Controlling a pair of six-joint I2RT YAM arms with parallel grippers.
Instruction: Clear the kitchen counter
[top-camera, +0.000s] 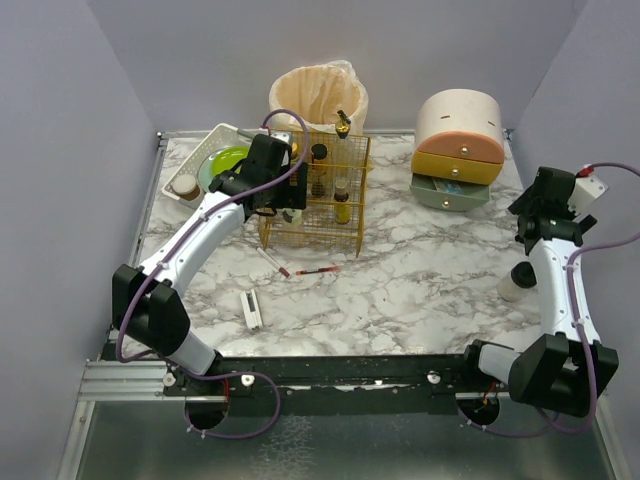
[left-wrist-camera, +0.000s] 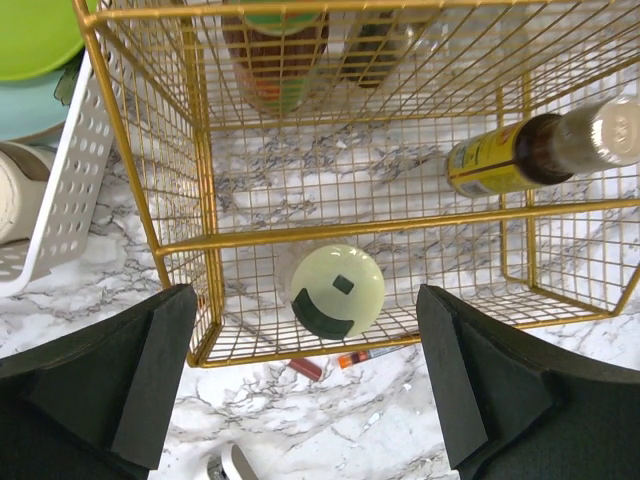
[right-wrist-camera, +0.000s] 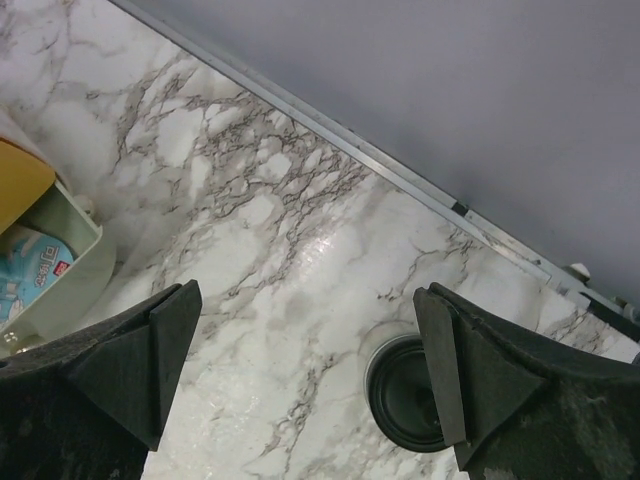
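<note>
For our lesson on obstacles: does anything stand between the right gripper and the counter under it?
Almost nothing: bare counter shows between the fingers of the open right gripper. Only a dark-topped jar stands on it beside one finger.

The bench (top-camera: 420, 290) is veined grey on white; the wire rack (top-camera: 300, 235) is finished in gold; the plate (top-camera: 230, 158) is coloured lime green; the lowest drawer (top-camera: 450, 192) seems tinted pale green.

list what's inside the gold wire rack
The gold wire rack holds a pale green round-topped jar, a brown bottle with a yellow label and more bottles behind. From above the left arm covers its left side.
</note>
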